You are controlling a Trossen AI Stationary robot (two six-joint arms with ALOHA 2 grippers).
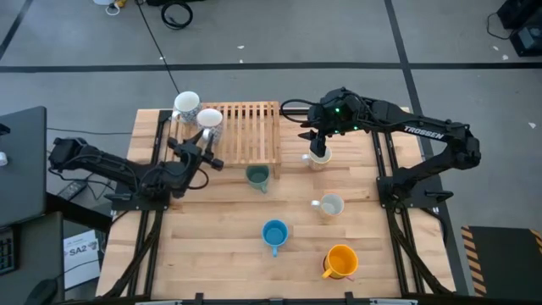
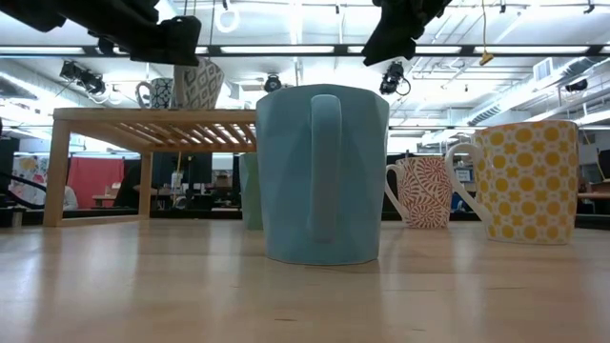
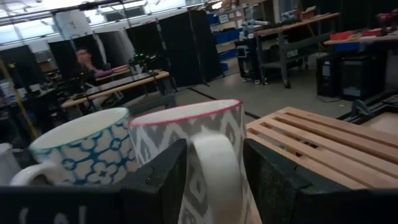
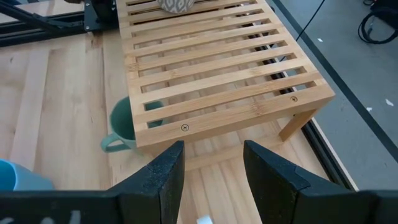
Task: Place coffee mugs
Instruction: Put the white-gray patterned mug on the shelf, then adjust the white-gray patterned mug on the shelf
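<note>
Overhead camera looks straight down, takes in whole table (image 1: pixel 220 254) and both arms. Low camera sits at table-top height, faces level across into room, blue mug (image 2: pixel 322 173) very near lens. Left wrist camera looks close past grey-patterned mug (image 3: pixel 193 155) toward room behind. Right wrist camera looks down on wooden rack (image 4: pixel 214 68). Rack (image 1: pixel 250 131) shared by all four views.
</note>
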